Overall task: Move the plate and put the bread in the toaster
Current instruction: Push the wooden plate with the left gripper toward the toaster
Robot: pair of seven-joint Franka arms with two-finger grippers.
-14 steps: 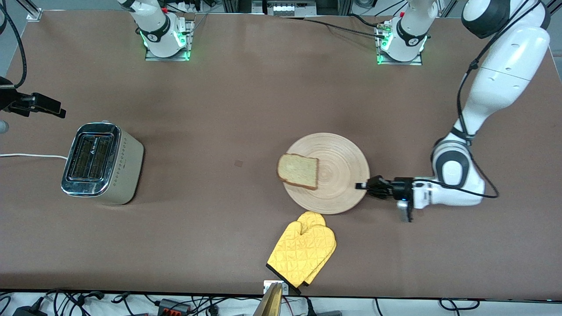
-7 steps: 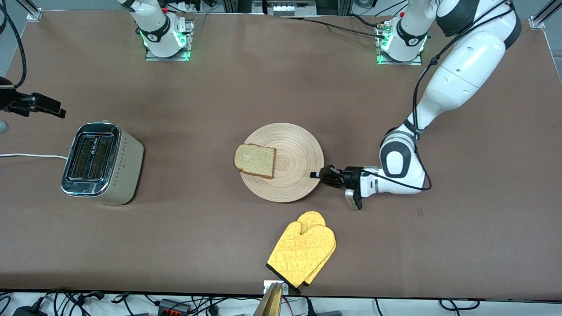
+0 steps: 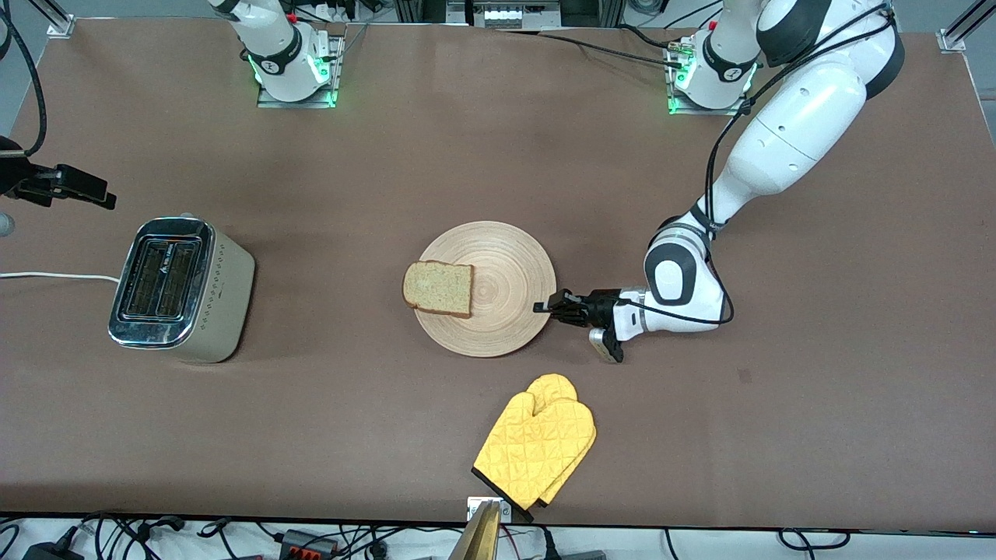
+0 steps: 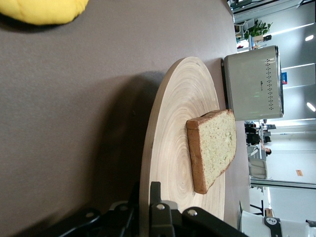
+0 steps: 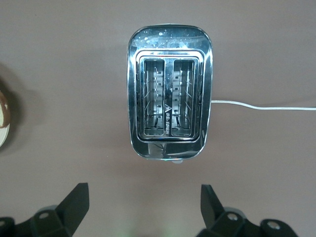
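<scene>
L claw clamped on wooden plate rim, mid-worktop. Bread slice lies on plate, at the edge twd toaster. R claw hangs over toaster's 2 slots, fingers spread wide, empty. Yellow oven mitt nearer cam.

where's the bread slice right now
The bread lies flat on the wooden plate mid-table in the front view, at the plate's edge toward the toaster, farther from the camera than the yellow oven mitt.

High front view, wrist views sharing toaster
</scene>
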